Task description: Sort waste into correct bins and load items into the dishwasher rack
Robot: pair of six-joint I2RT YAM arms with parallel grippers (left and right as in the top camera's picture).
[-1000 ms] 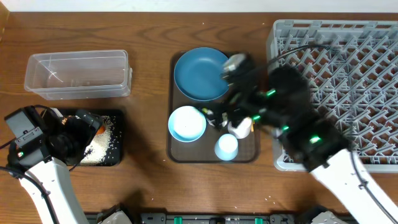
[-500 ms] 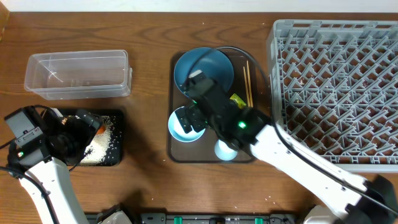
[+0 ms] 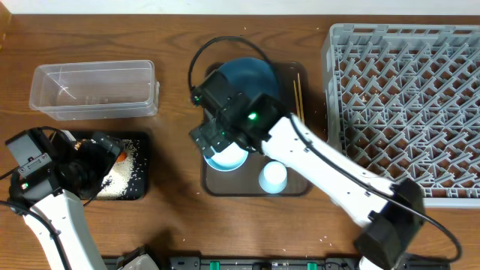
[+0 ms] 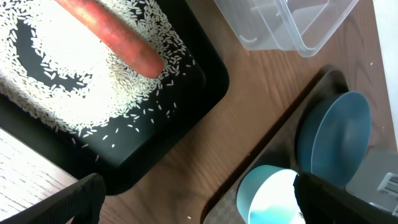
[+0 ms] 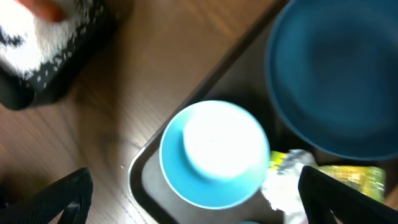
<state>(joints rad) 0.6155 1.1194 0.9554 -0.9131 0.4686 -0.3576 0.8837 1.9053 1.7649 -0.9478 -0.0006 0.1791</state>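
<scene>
The carrot (image 4: 111, 38) is orange, rice grains (image 4: 134, 87) white, tray (image 4: 158, 163) black, bowl (image 5: 214, 162) pale blue, plate (image 5: 336, 74) dark blue.

I've got a brown serving tray (image 3: 241, 185) on screen, rounded at the corners with a low raised rim, lying flat on a dark wooden table (image 3: 180, 217). The grain runs side to side, and bare wood shows left of the tray and in front of it. Far to the tray's left, in the top corner, a tan sliver (image 3: 3, 30) pokes in; I can't tell what it is. Beyond the tray, a pale strip (image 3: 150, 6) lines the table's far edge.
</scene>
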